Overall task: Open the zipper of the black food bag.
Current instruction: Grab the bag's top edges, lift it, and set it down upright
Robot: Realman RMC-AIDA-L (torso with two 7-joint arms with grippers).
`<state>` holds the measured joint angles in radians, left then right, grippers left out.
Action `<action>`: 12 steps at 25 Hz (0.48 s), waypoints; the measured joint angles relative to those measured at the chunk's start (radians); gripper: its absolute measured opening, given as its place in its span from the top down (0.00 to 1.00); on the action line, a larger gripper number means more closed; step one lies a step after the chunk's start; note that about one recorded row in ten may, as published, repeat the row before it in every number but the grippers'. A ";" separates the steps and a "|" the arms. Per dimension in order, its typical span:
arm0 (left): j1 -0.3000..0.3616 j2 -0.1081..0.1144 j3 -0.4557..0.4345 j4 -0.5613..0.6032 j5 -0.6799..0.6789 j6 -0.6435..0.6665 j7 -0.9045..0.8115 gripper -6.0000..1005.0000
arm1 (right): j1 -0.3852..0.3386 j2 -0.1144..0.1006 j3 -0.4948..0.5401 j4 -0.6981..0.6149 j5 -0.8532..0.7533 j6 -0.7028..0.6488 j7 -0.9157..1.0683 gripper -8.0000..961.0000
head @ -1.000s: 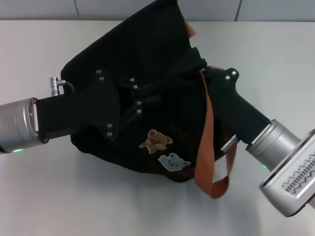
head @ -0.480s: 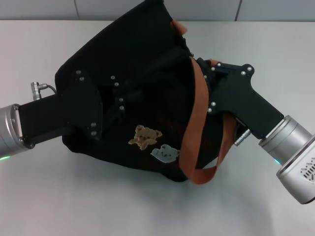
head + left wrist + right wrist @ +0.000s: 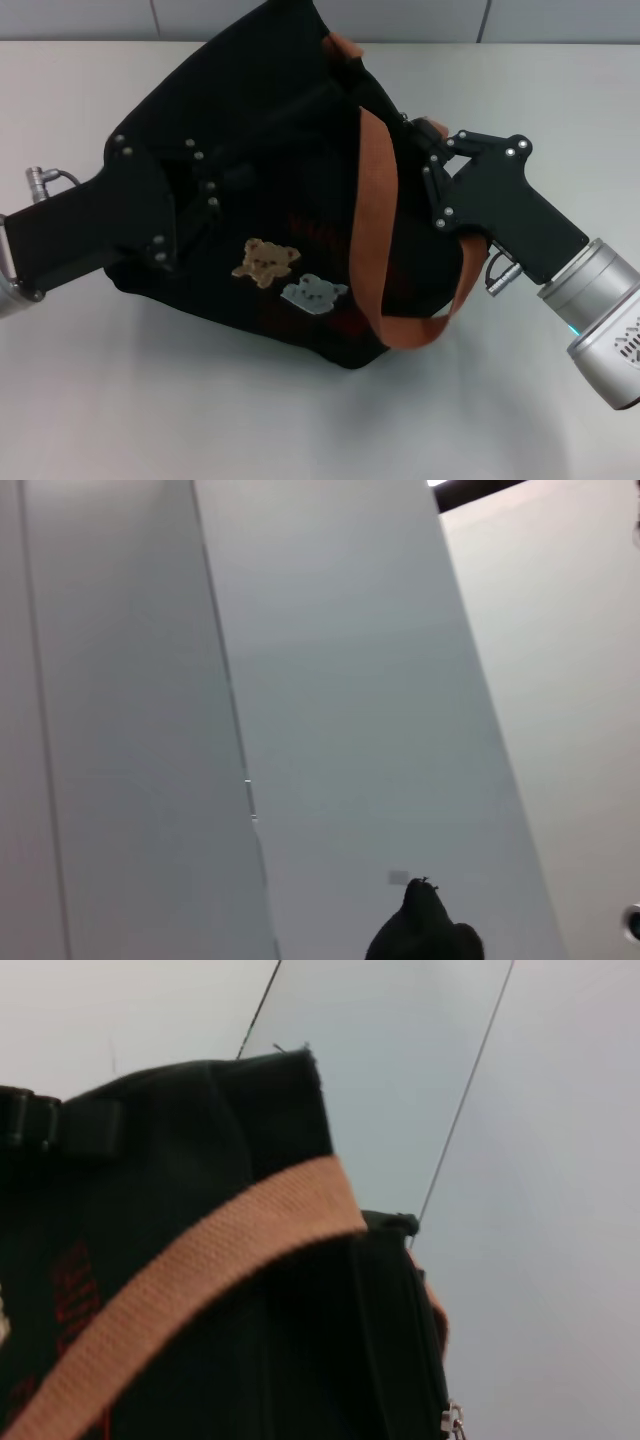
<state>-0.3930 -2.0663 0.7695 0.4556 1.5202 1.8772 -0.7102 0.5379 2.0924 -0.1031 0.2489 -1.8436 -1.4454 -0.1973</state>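
The black food bag (image 3: 270, 130) lies tilted on the white table, its tan and pale-blue bear patches (image 3: 265, 262) facing me. One orange-brown handle (image 3: 375, 230) loops down over its front. My left gripper (image 3: 222, 186) reaches in from the left and is pressed into the bag's side, shut on the fabric. My right gripper (image 3: 413, 128) comes in from the right and touches the bag's top edge by the handle. In the right wrist view the bag (image 3: 200, 1140) fills the lower left of the frame, and the zipper's small silver pull tab (image 3: 455, 1422) shows at its corner.
The white table (image 3: 200, 420) extends in front of the bag and on both sides of it. A grey panelled wall (image 3: 320, 18) runs along the back edge. The left wrist view shows mostly wall panels (image 3: 330, 680), with a black tip of fabric (image 3: 425, 938).
The left arm has drawn back to the left and the bag has slid left with it. The right gripper moved a little to the right, and the handle loop shifted left across the front.
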 joint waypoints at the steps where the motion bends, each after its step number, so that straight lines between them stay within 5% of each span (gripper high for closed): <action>1: 0.003 0.000 -0.007 0.000 0.000 0.000 0.000 0.92 | -0.003 0.000 0.002 -0.001 0.000 0.000 0.000 0.99; 12: 0.073 0.000 -0.117 -0.019 -0.002 -0.004 0.000 0.92 | -0.039 0.000 0.029 -0.017 0.002 0.002 0.001 0.99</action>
<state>-0.3197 -2.0659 0.6527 0.4361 1.5182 1.8731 -0.7101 0.4989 2.0919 -0.0743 0.2323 -1.8413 -1.4438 -0.1961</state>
